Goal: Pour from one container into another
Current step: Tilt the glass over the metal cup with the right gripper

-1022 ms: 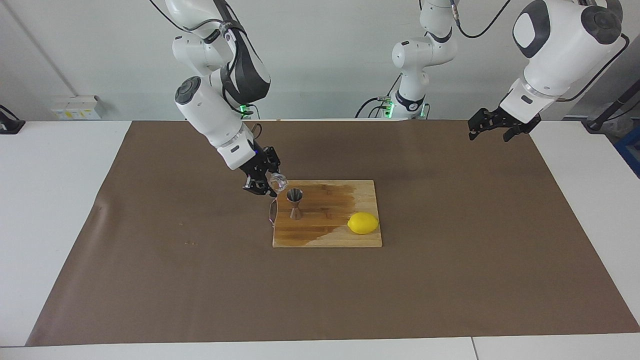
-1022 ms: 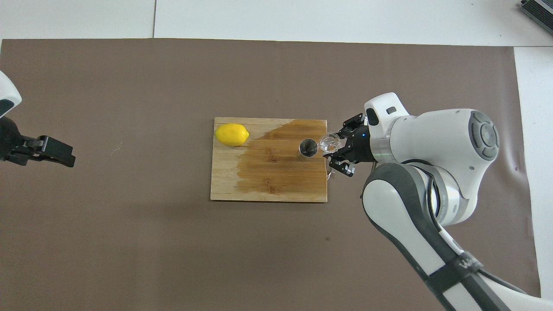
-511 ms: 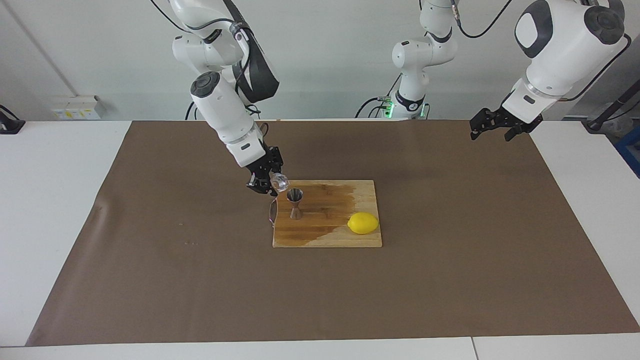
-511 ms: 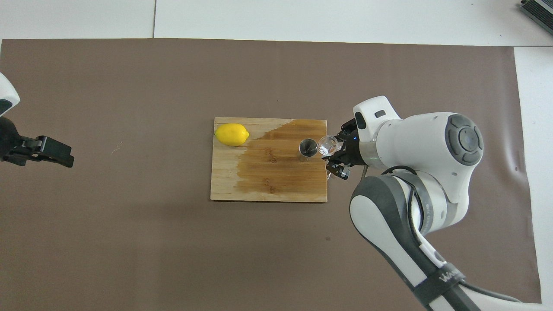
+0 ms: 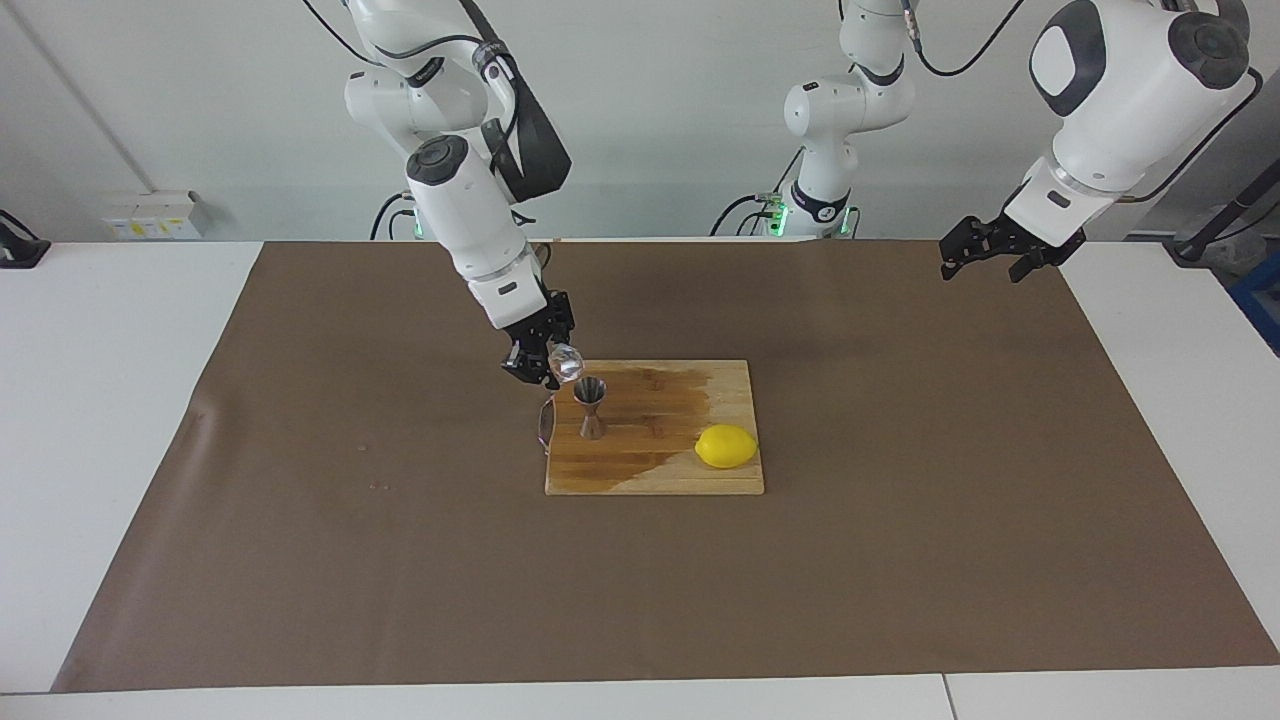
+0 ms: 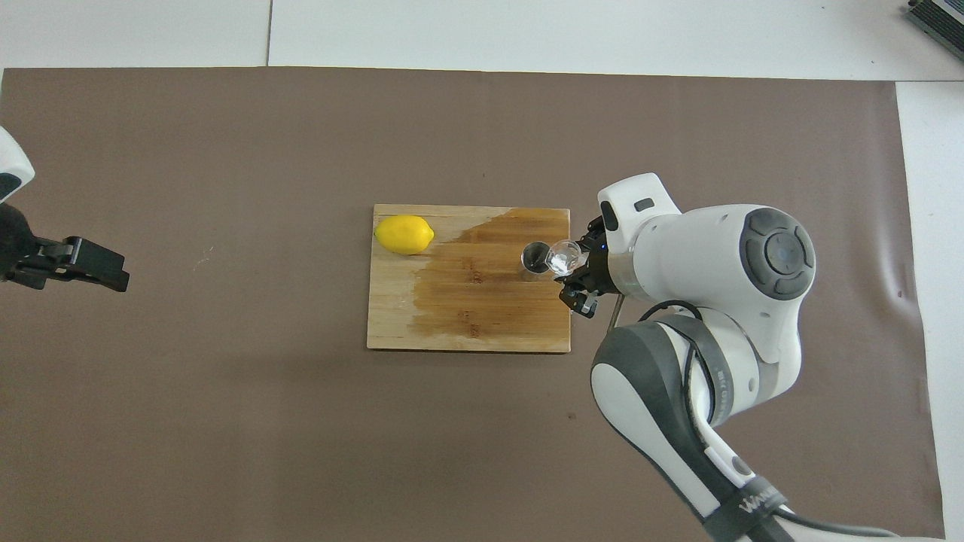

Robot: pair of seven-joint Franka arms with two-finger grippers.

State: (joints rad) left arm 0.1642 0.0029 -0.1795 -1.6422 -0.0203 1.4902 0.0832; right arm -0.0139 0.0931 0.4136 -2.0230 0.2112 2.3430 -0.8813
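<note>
While the right end effector [image 5: 545, 362] pinches the glass cup [image 5: 565, 363] and tips it over the jigger [image 5: 590, 406], the jigger stands upright on the wet board [image 5: 655, 470]. A lemon [image 5: 726, 446] lies on the board too, toward the left arm's end. The left end effector [image 5: 985, 250] waits with its fingers spread, up over the brown mat [image 5: 900, 560] on the bench [image 5: 100, 330].

One glass cup [image 5: 565, 362], one jigger [image 5: 590, 406], one lemon [image 5: 726, 446], one cutting board [image 5: 660, 470], two hands.
</note>
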